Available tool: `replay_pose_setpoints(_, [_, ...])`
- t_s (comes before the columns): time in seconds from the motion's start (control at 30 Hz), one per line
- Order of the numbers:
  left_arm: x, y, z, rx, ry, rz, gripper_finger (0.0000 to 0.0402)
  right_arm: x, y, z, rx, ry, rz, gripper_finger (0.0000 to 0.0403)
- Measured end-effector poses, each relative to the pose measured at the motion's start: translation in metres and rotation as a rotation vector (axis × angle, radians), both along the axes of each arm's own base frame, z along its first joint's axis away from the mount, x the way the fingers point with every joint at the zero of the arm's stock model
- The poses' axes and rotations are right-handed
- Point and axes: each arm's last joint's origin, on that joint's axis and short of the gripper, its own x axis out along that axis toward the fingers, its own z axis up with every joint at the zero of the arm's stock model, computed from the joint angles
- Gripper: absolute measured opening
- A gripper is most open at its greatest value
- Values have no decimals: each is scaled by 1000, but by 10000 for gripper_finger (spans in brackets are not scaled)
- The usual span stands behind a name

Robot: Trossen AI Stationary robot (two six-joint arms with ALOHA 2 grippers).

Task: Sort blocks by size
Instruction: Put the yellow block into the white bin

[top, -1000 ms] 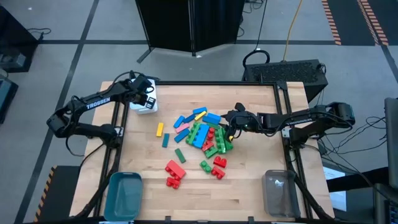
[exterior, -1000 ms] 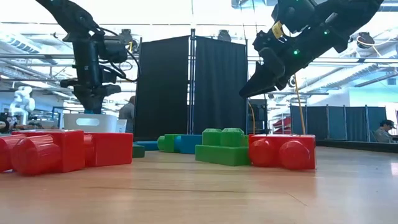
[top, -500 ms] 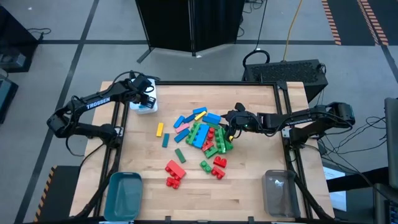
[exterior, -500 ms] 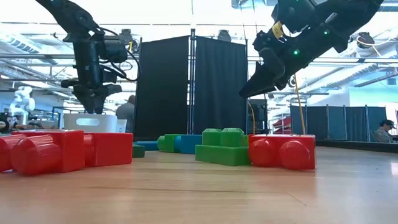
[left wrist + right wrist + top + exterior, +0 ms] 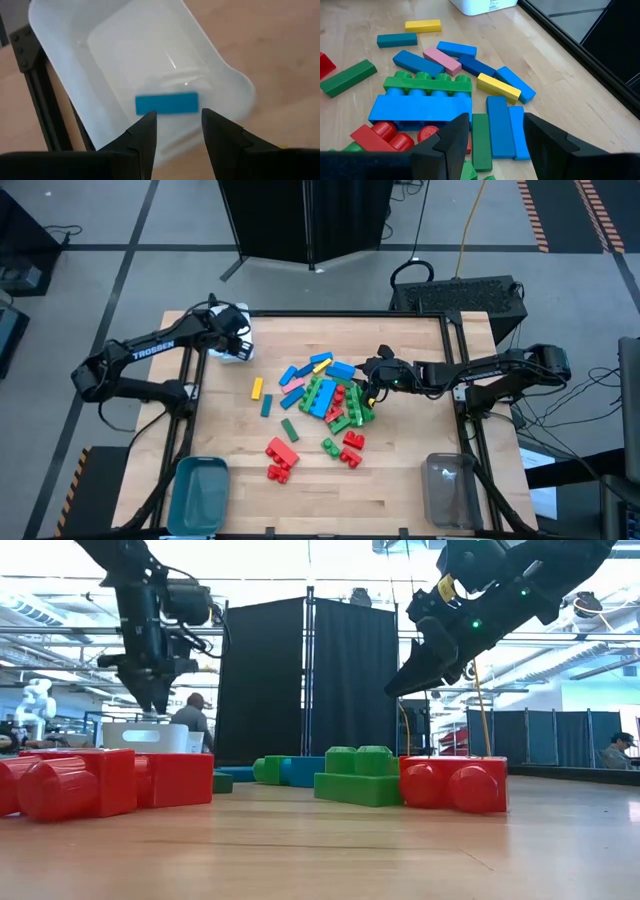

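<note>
The blocks point(image 5: 325, 395) lie in a loose pile at the table's middle: blue, green, red, yellow and pink bricks and bars. More red bricks point(image 5: 281, 460) sit nearer the front. A thin blue bar point(image 5: 167, 104) lies flat on the floor of the white bin point(image 5: 238, 352) at the far left corner. My left gripper point(image 5: 177, 115) hangs open above that bin, holding nothing. My right gripper point(image 5: 495, 117) stands open above the right side of the pile, raised clear of the bricks in the low view point(image 5: 395, 690).
A teal bin point(image 5: 198, 495) stands at the near left corner and a clear bin point(image 5: 447, 490) at the near right. A yellow bar point(image 5: 257, 388) and a teal bar point(image 5: 266, 406) lie left of the pile. People show in the room behind.
My left gripper has risen a little above the white bin. My right arm and the pile have kept still.
</note>
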Motion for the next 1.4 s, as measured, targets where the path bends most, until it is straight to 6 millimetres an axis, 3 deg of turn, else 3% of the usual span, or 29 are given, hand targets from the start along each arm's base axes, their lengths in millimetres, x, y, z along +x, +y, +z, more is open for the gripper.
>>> replay_pose_setpoints(0.3, [25, -42, 13, -47, -58, -51, 146, 0, 0, 0, 7, -3, -4, 176])
replay_pose_setpoints(0.6, [46, -82, 5, -120, -123, -8, 146, 0, 0, 0, 43, -18, -27, 176])
replay_pose_setpoints(0.8, [60, -102, -10, -148, -85, 33, 146, 0, 4, 0, 44, -17, -11, 176])
replay_pose_setpoints(1.07, [85, -115, -43, -157, -10, 31, 146, 0, 7, -1, 42, -9, 0, 176])
replay_pose_setpoints(1.4, [91, -113, -61, -100, 67, 38, 146, 0, 7, -1, 42, -8, 0, 176])
